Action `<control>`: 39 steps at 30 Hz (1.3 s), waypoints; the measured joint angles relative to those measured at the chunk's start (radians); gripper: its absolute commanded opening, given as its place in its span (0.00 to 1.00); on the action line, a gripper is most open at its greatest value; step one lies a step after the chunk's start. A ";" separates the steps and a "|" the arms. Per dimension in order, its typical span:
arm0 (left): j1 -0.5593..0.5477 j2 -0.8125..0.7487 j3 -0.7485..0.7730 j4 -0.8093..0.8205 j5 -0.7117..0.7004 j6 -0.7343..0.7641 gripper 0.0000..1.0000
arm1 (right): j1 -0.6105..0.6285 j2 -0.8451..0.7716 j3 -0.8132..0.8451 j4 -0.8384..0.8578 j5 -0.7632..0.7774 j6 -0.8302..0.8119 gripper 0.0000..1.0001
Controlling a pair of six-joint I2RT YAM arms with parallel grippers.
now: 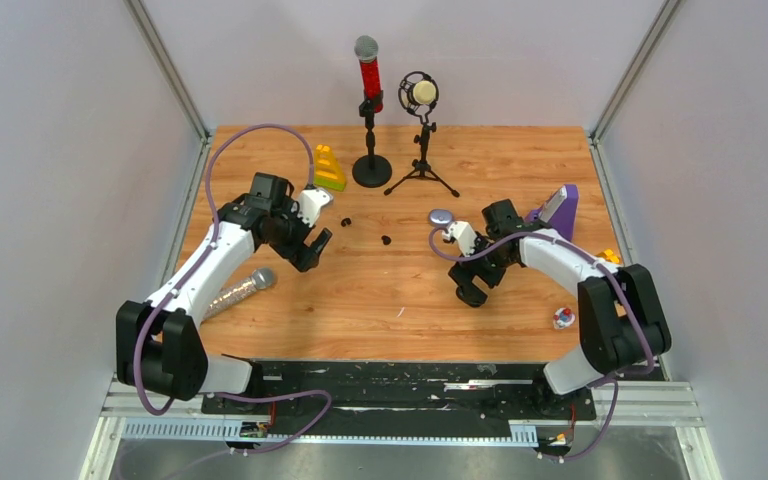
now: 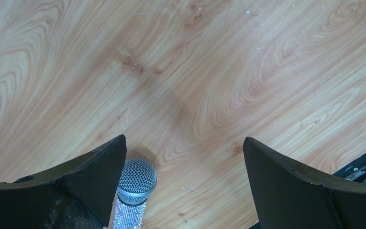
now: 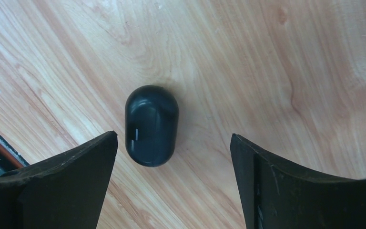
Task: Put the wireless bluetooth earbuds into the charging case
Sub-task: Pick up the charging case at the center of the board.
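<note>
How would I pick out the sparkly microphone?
On the light wooden table, look near-left, beside the white left robot arm. There the glittery silver microphone with a mesh head lies flat, while the red microphone and the round cream microphone stand upright at the far edge.

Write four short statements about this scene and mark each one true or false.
1. The right fingers stand open over the black charging case. True.
2. The left fingers grip the glittery microphone. False: they are open and empty, and the microphone lies on the table.
3. The red microphone lies flat. False: it stands upright on its stand.
4. Two black earbuds lie loose on the table, outside the case. True.
</note>
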 measured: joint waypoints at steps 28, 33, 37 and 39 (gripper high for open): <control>-0.005 0.139 0.396 0.066 0.240 -0.245 1.00 | 0.266 -0.190 0.036 0.047 0.126 -0.056 0.09; -0.029 0.171 0.397 0.126 0.390 -0.357 1.00 | 0.349 -0.313 0.049 0.237 0.156 -0.114 0.10; -0.081 0.183 0.383 0.189 0.470 -0.428 1.00 | 0.424 -0.338 0.024 0.389 0.215 -0.123 0.10; -0.123 0.183 0.361 0.225 0.485 -0.457 1.00 | 0.471 -0.346 -0.008 0.451 0.248 -0.122 0.10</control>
